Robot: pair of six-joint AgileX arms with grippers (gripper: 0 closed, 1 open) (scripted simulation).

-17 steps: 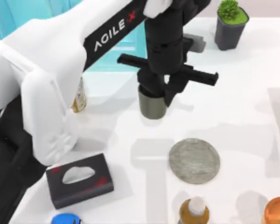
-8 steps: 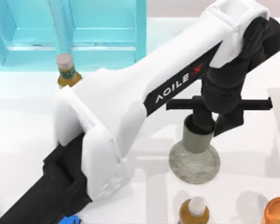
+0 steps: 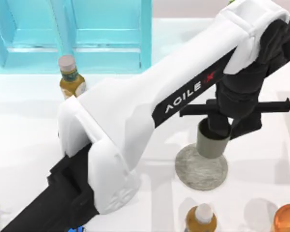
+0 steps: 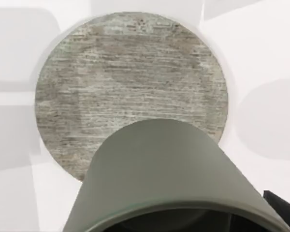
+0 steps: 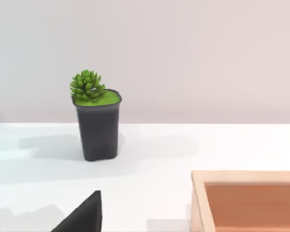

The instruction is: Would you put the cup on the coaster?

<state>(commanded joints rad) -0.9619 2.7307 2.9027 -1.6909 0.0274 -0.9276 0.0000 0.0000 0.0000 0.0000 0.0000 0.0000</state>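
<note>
One light, stiff grey-olive cup (image 3: pixel 211 143), which we judged best taken at its rim, hung over the stone coaster (image 3: pixel 195 172) at lower right, our left gripper (image 3: pixel 230 129) clamped on it.

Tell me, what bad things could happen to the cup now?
1. The left gripper holds the cup above the coaster, toward its far right part, not the middle. Released there, it might land near the rim.
2. The cup hangs upright, but it could tip over.
3. A sauce bottle stands near the coaster; a rolling cup might bump it.
</note>
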